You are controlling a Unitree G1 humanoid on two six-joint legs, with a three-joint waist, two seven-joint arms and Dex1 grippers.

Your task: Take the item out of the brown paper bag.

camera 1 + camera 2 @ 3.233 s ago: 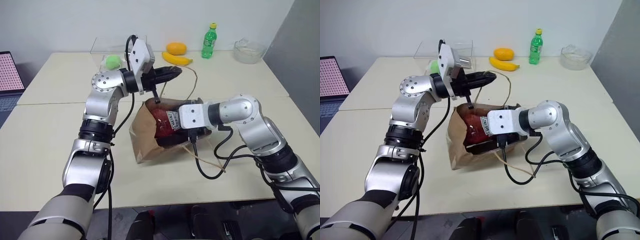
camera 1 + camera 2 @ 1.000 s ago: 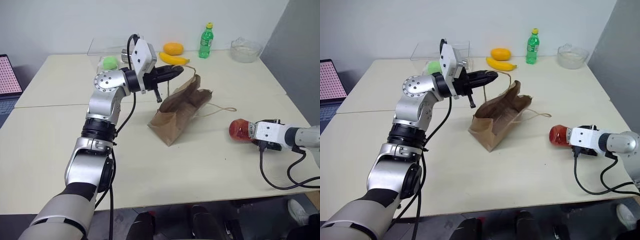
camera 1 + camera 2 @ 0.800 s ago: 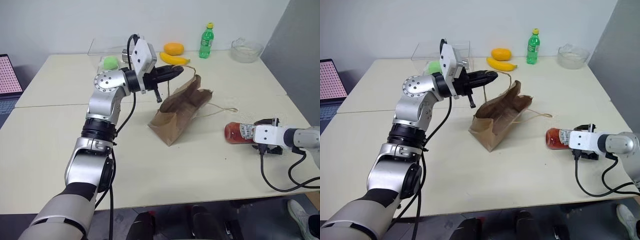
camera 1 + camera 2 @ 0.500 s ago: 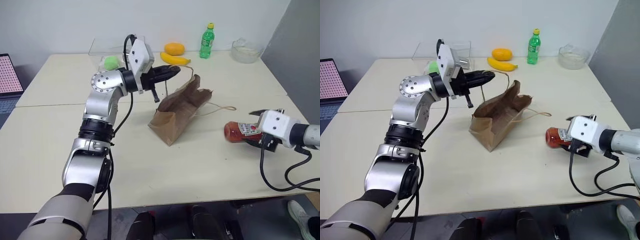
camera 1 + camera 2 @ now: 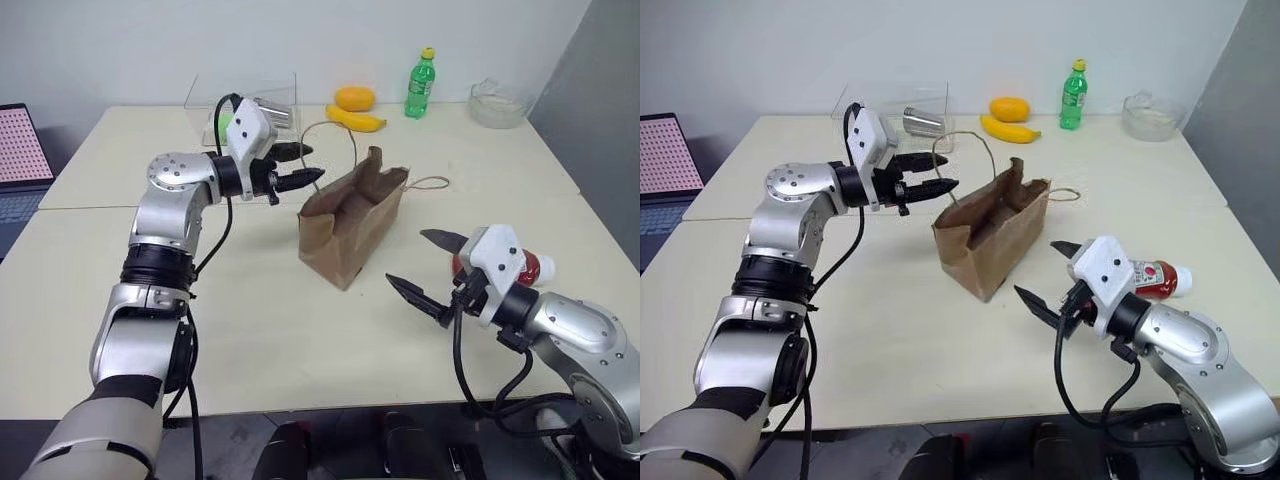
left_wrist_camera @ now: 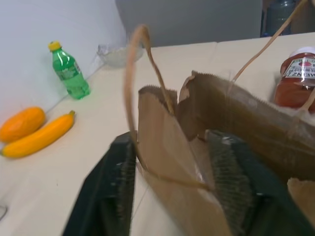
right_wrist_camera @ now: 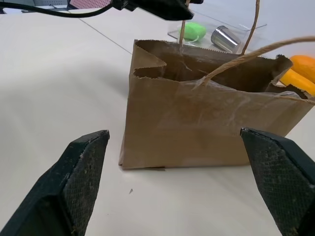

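**Ketchup bottle out on the table, bag upright and let go**

Nearest the camera: right gripper [image 5: 428,266], fingers spread wide and holding nothing, pointed toward the brown paper bag [image 5: 350,222] from the near right. Just behind the gripper's white housing, lying on its side on the beige table [image 5: 300,330]: the ketchup bottle [image 5: 1152,276], red with a white label and white cap, clear of the bag and well to its right. Half hidden in the left eye view, where the housing covers the middle; plainer in the right eye view. In the left wrist view, cut off by the frame edge and crossed by a handle loop, large label print reading HEINZ.

Mid-table: the bag standing upright, mouth open and crumpled, one twisted-paper handle arched above the rim, the other draped off to the right. Inside of the bag dark and shadowed in every view; contents, if any, impossible to make out.

Beside the bag's far left corner: left gripper [image 5: 925,173], fingers apart. From the left wrist view, the near handle loop and a corner of the bag's rim sitting between the two fingers; touching or not, cannot tell.

Farther back: clear plastic box [image 5: 243,95] with a metal cup [image 5: 924,122] and something green mostly hidden behind the left arm. Then a banana [image 5: 359,118], an orange fruit [image 5: 354,97], a green soda bottle [image 5: 420,82] and a glass bowl [image 5: 497,103] along the far edge. At far left, a laptop [image 5: 18,150] cut by the frame.
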